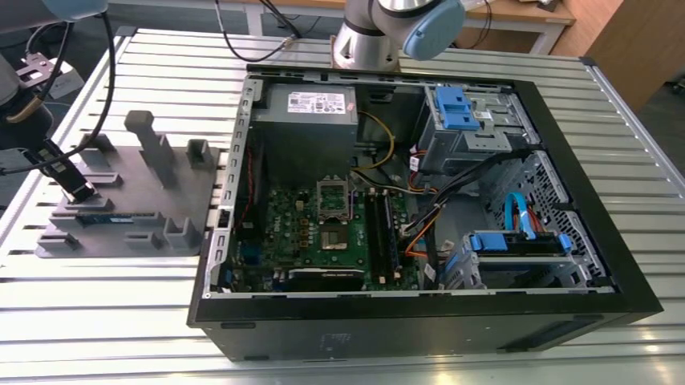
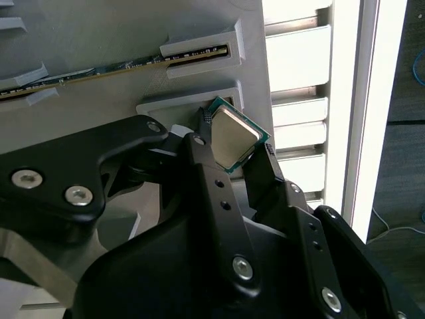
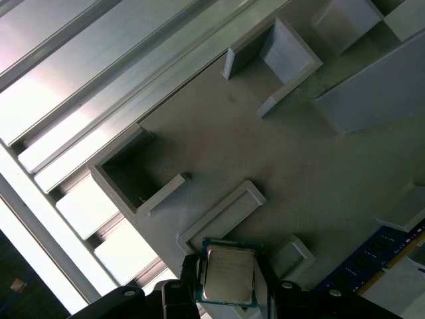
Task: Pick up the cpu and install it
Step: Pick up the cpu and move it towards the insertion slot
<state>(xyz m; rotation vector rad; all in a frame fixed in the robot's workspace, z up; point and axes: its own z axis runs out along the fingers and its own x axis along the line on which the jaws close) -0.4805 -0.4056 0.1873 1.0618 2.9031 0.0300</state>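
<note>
The cpu (image 2: 234, 136) in the gripper (image 2: 232, 151)

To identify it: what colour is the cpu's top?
The cpu top is silver-grey, clearest in the second wrist view.

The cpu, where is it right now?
In both wrist views the cpu sits between the fingers over the grey tray, near the memory stick, at the exterior view's left.

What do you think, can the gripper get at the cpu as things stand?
Yes, seemingly: in both wrist views the cpu sits between the fingers of the gripper, which appear closed on its edges over the grey tray, with nothing in between.
</note>
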